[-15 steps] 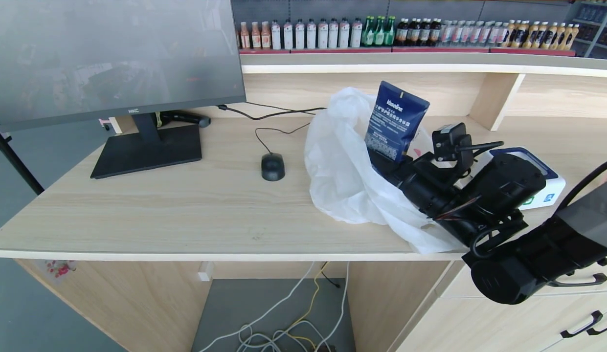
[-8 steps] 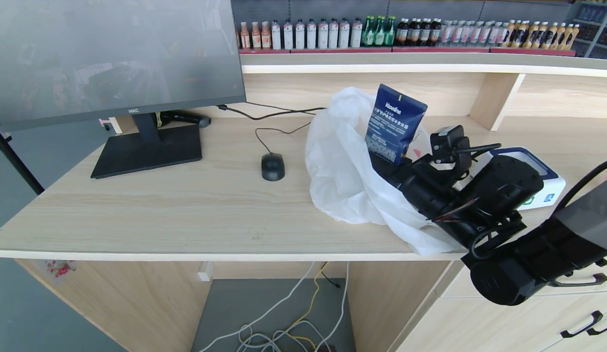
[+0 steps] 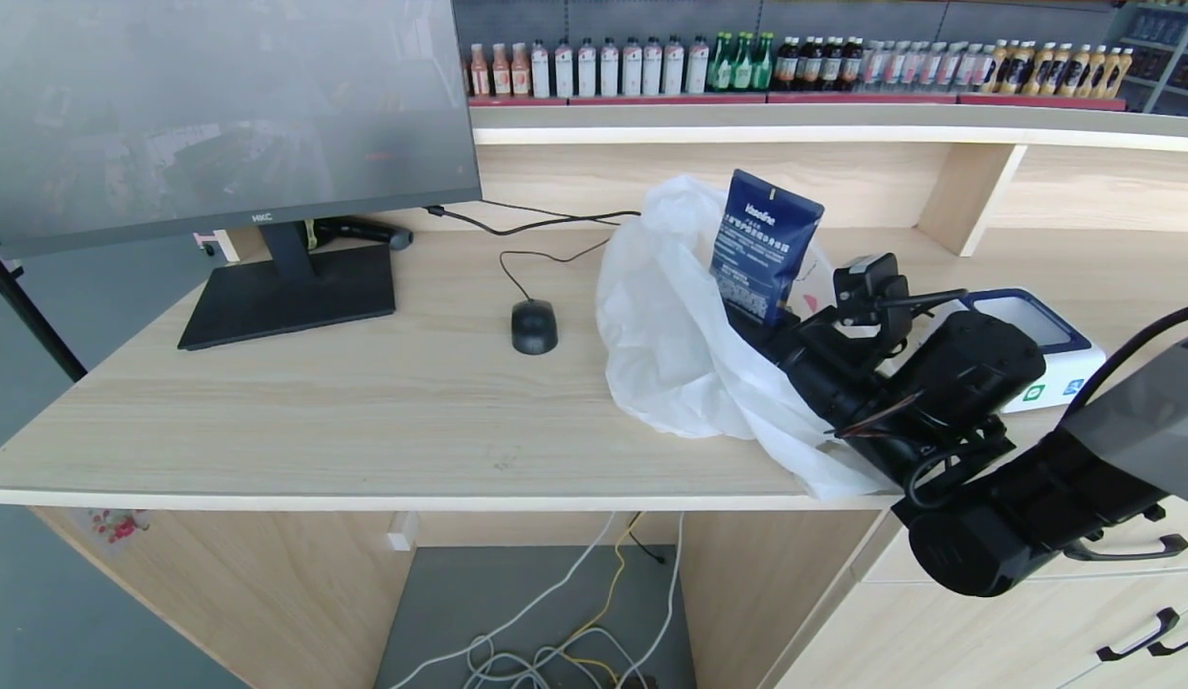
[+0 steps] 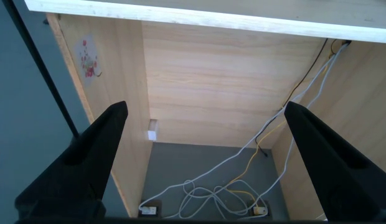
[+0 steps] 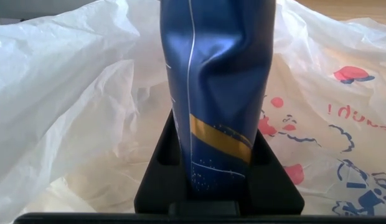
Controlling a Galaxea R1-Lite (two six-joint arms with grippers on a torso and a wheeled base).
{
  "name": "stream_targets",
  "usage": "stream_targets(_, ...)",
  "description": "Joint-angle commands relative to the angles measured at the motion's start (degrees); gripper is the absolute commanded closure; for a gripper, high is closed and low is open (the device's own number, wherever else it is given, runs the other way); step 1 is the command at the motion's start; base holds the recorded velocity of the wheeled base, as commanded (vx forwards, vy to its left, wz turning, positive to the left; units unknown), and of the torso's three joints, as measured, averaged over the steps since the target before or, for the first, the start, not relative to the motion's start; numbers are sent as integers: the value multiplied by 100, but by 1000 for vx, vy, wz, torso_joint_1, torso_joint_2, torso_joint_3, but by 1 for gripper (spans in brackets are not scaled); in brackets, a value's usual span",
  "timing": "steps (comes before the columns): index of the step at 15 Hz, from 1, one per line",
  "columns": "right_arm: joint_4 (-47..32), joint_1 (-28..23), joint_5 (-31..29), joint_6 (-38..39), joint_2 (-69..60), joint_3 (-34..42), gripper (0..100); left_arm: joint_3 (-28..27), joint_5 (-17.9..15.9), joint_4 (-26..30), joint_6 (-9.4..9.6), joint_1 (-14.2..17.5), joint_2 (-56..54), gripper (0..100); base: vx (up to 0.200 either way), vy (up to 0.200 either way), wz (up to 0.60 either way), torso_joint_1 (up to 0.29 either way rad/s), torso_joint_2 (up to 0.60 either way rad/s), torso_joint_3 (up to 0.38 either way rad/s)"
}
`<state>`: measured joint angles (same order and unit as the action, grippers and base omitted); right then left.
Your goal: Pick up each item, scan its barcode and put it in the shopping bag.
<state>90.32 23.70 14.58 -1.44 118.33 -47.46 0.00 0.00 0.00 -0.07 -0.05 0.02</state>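
Progress is looking well along, with bagging as the step in hand. We are gripping the pouch (image 3: 764,244) by its lower end in the right gripper (image 3: 758,330), fingers pinching it from both sides, and it is standing upright above them. The bag (image 3: 665,325) is lying just under and ahead of this gripper, its mouth gaping around the pouch's lower half, so the pouch is sitting at the opening, not yet let go. The scanner (image 3: 1067,368) is resting behind the gripper, beside the arm and apart from the pouch. We are judging the scan as done, though nothing is confirming it. We cannot tell whether the bag is already holding other goods. Left to do, by our reckoning: lowering the pouch inside and releasing it. Our left gripper (image 4: 205,112) is hanging below the counter (image 3: 364,402) edge, fingers spread wide with nothing between them.
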Motion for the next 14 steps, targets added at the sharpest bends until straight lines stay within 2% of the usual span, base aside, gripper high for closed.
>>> stream_targets(1, -32, -14, 1, -6, 58, 0, 100, 0, 0, 0, -1, 5, -2, 0, 0, 0, 0, 0, 0, 0)
stream_targets(10, -32, -14, 1, -14, -12, 44, 100, 0, 0, 0, -1, -4, -2, 0, 0, 0, 0, 0, 0, 0)
stream_targets(11, -32, -14, 1, -14, -30, 61, 0, 0, 0, 0, -1, -4, -2, 0, 0, 0, 0, 0, 0, 0)
stream_targets(14, -32, -14, -8, -14, -100, 44, 0, 0, 0, 0, -1, 5, -2, 0, 0, 0, 0, 0, 0, 0)
